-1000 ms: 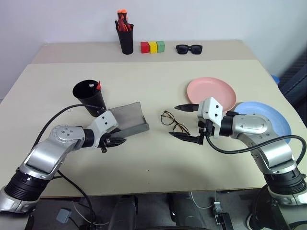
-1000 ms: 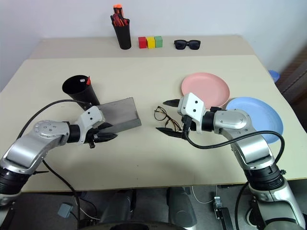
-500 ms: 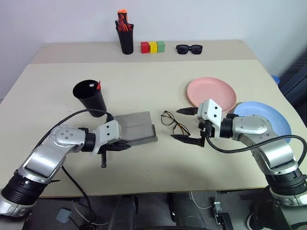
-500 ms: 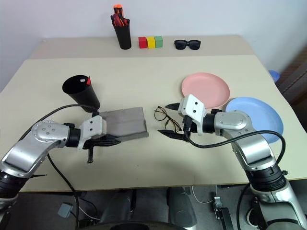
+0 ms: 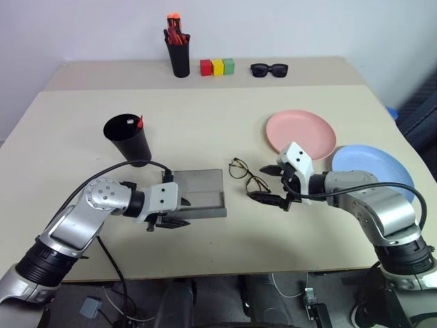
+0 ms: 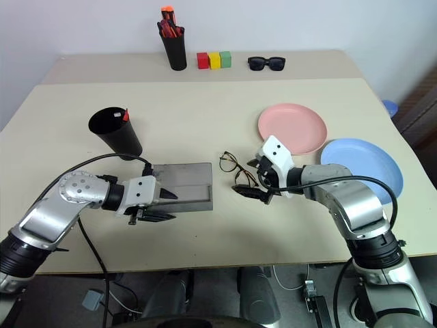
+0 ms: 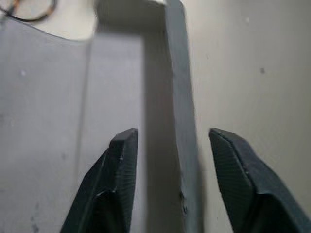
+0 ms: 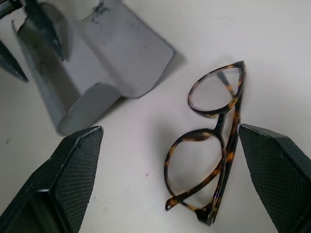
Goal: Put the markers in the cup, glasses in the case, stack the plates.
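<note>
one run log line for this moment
left pincer: open astride case wall | right pincer: open over glasses | plates: unstacked

Both arms are showing a brushed silver metal shell built of rounded, tapering segments, with black ribbed collars banding the joints near the elbows. The left arm (image 5: 75,222) is carrying a round silver joint cap dotted with small dark screws set in a ring. The right arm (image 5: 372,205) is showing a long, smooth silver forearm. Each wrist is ending in a boxy white housing, and a thin black cable is looping from each arm's housing back along the arm. The left gripper (image 7: 170,187) and the right gripper (image 5: 275,184) are each bearing two pointed black fingers (image 8: 73,174) whose inner faces are showing a fine cross-hatched texture.
</note>
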